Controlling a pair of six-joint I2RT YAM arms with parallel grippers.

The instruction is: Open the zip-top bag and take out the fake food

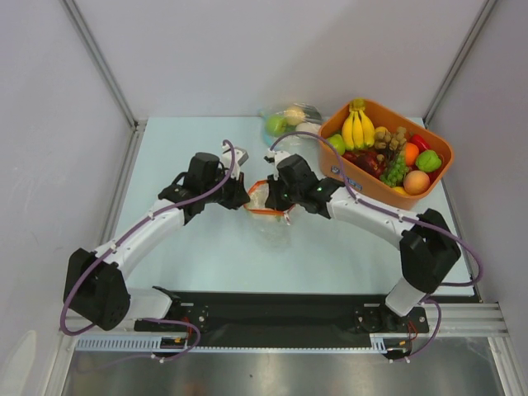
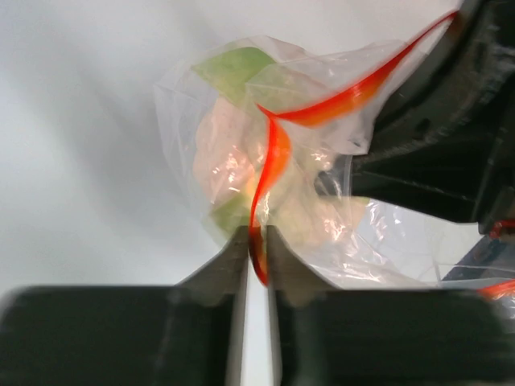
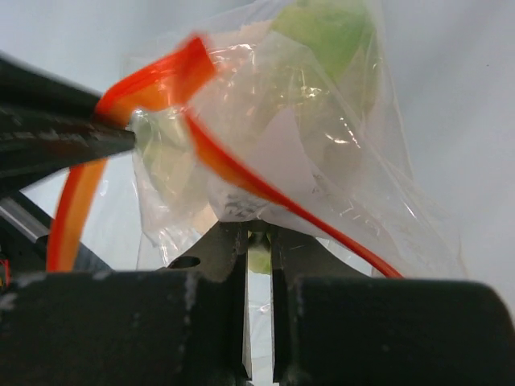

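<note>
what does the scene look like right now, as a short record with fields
left gripper: shut on the zip strip
right gripper: shut on the zip-top bag, on clear plastic just below the strip
bag mouth: strip forks into two branches, looks partly parted
fake food: green and pale pieces, inside the bag
basket: orange, back right of table, holds toy fruit
other clear bag: at the back, left of the basket, no gripper on it
</note>
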